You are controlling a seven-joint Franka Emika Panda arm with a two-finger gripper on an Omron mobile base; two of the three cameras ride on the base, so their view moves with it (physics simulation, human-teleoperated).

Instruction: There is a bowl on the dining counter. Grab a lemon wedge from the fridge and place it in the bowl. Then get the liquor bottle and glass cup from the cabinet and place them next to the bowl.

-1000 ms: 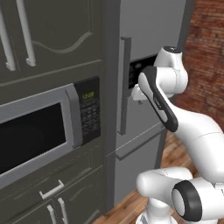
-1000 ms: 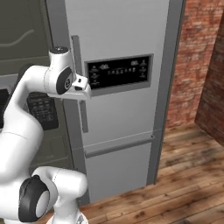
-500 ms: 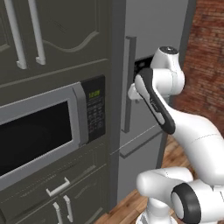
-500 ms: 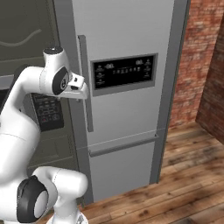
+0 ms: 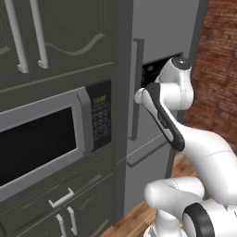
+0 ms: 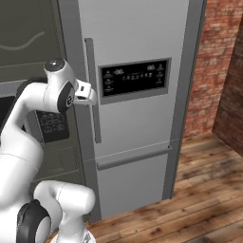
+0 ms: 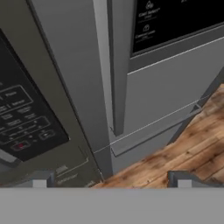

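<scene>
Your gripper (image 7: 111, 177) has its fingers spread wide, holds nothing, and hangs near the fridge (image 6: 137, 42) handle (image 6: 93, 90) without touching. The light grey fridge door is closed, beside the microwave (image 5: 51, 134).

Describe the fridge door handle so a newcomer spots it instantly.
Start at the tall light grey fridge right of the dark oven tower. Its handle is the long vertical grey bar along the door's left edge, beside the black dispenser panel; the drawer handle below runs horizontally.
</scene>
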